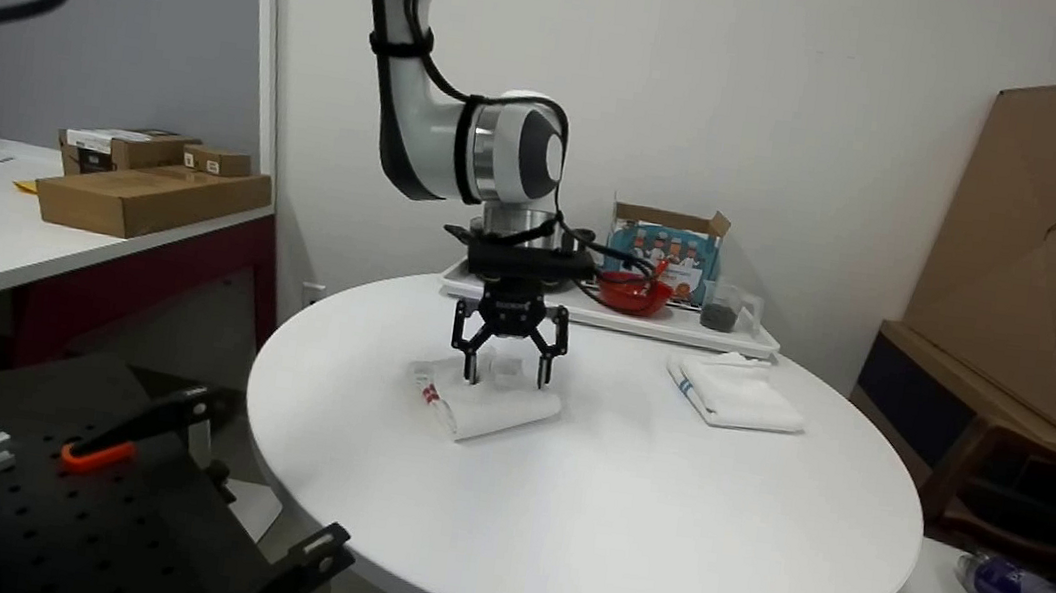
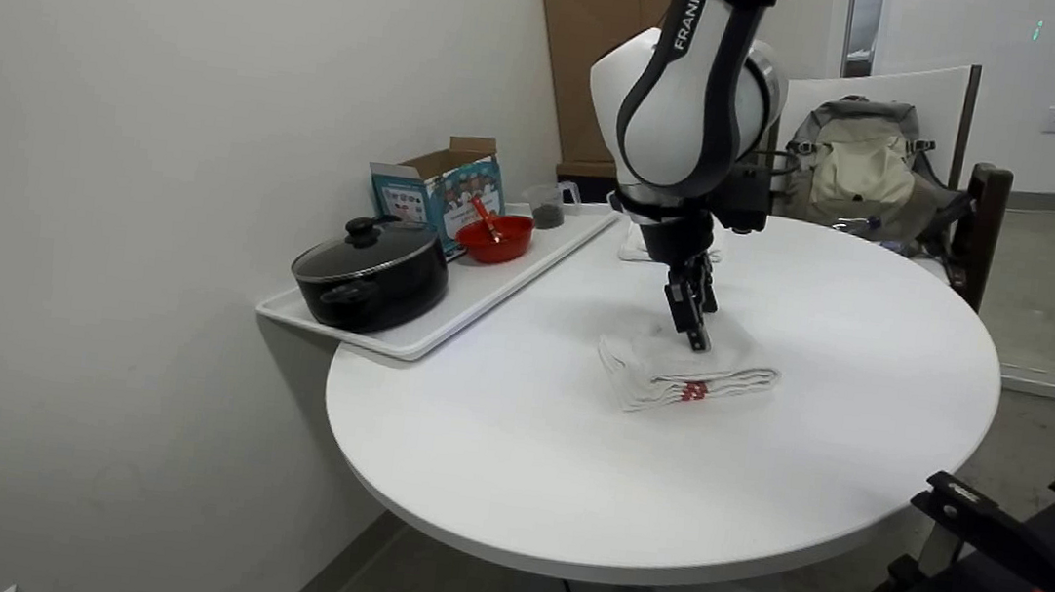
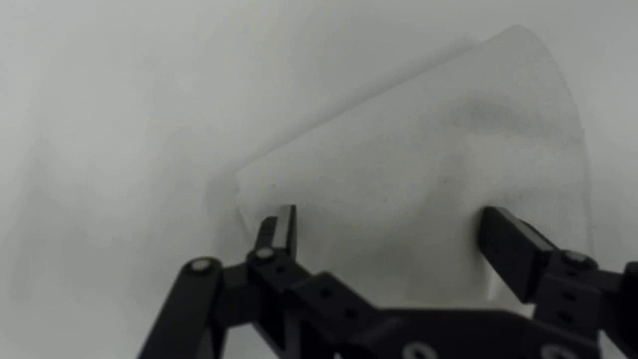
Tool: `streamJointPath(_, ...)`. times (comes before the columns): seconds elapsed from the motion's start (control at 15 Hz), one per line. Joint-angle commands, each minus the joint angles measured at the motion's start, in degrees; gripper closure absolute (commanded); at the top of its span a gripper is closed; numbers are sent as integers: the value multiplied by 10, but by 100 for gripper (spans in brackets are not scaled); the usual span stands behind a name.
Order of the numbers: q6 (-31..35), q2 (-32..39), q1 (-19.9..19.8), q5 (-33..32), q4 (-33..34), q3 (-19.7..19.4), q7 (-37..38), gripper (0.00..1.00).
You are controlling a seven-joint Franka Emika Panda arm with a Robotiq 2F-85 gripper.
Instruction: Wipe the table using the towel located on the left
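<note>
The round white table (image 1: 639, 542) fills the middle of an exterior view and also shows in another exterior view (image 2: 509, 471). The towel (image 1: 503, 416), white, folded and rumpled with a red mark at one edge, lies on it; it also shows in an exterior view (image 2: 653, 360) and the wrist view (image 3: 394, 139). My gripper (image 1: 508, 378) is directly over the towel, pointing down; it also shows in an exterior view (image 2: 698, 332). In the wrist view the gripper (image 3: 388, 212) is wide open, with only cloth below its fingers. I cannot tell whether the fingertips touch it.
A neatly folded white cloth (image 1: 742, 398) lies to the towel's right in an exterior view. A white tray (image 1: 675, 334) at the wall side holds a red bowl (image 1: 624, 295), a jug (image 1: 720, 312), a printed box (image 1: 681, 280) and a black pot (image 2: 377, 285).
</note>
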Motion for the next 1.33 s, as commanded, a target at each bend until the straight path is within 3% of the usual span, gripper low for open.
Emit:
streamJointPath(0.0,8,28,0,-12,29,-5,-20,37)
streamJointPath(0.4,11,38,1,-13,36,-7,-24,84)
streamJointPath(0.53,11,38,3,-14,33,-5,-25,94)
streamJointPath(0.67,13,38,9,-17,28,0,-28,96)
streamJointPath(0.93,7,46,26,-29,38,4,-27,90)
streamJointPath(1.27,-31,86,53,-26,119,0,-13,92)
